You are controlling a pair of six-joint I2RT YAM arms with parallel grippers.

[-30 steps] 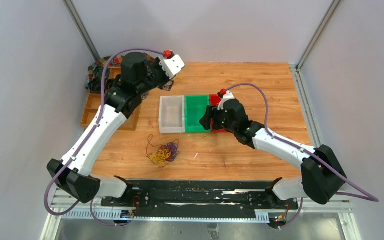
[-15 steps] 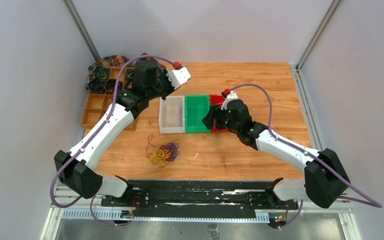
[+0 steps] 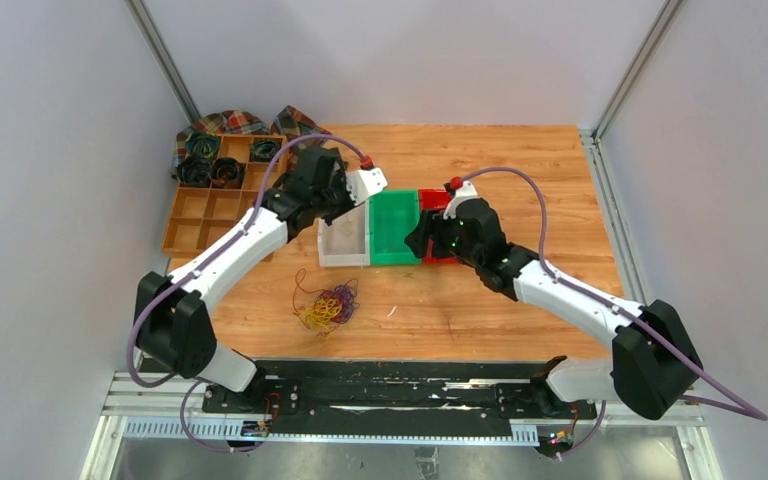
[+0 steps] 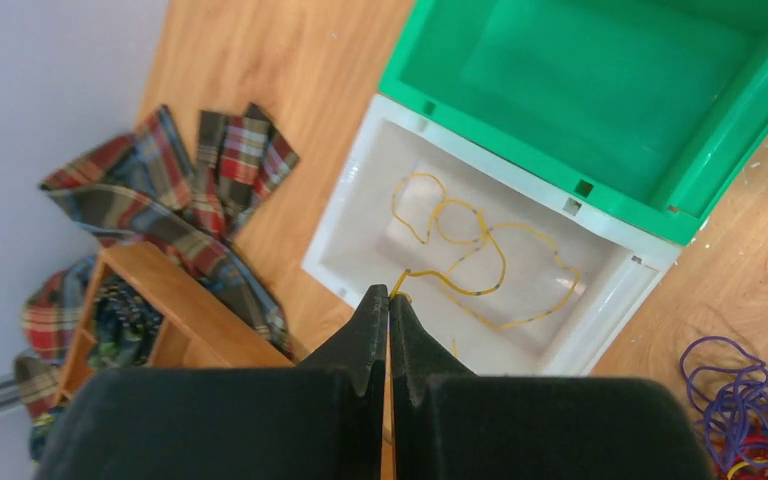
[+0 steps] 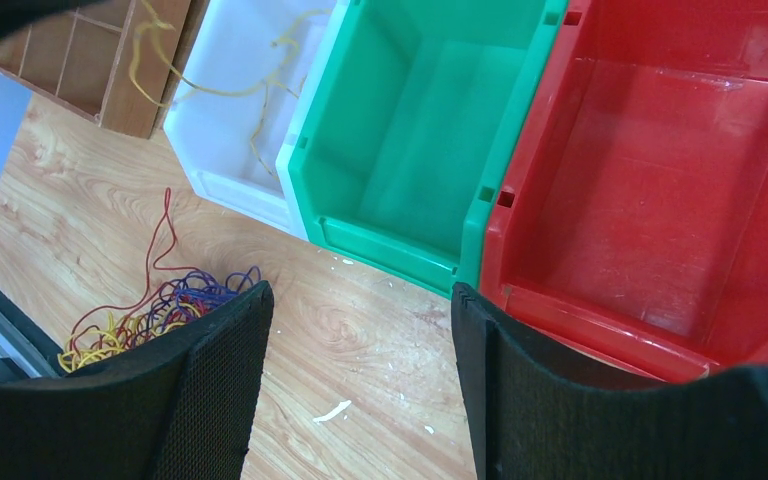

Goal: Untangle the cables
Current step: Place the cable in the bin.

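Note:
The cables (image 3: 327, 305) lie as a fist-sized clump of yellow, purple and dark red loops on the wooden table, in front of the white bin (image 3: 343, 255); they also show in the right wrist view as the clump (image 5: 160, 315). My left gripper (image 4: 388, 292) hangs over the white bin (image 4: 350, 215), shut on the end of one yellow cable (image 4: 480, 250) whose loops rest on the bin floor. My right gripper (image 5: 360, 295) stands open above bare table at the near rims of the green bin (image 5: 410, 140) and red bin (image 5: 650, 200), holding nothing.
White, green (image 3: 392, 230) and red (image 3: 430, 200) bins stand side by side mid-table. A wooden compartment tray (image 3: 210, 205) with black coiled rolls (image 3: 210, 170) and a plaid cloth (image 3: 230, 122) sit at the back left. A black rail (image 3: 390, 385) runs along the near edge.
My left arm has come down over the white bin, lowering the yellow cable into it. The right arm has barely moved.

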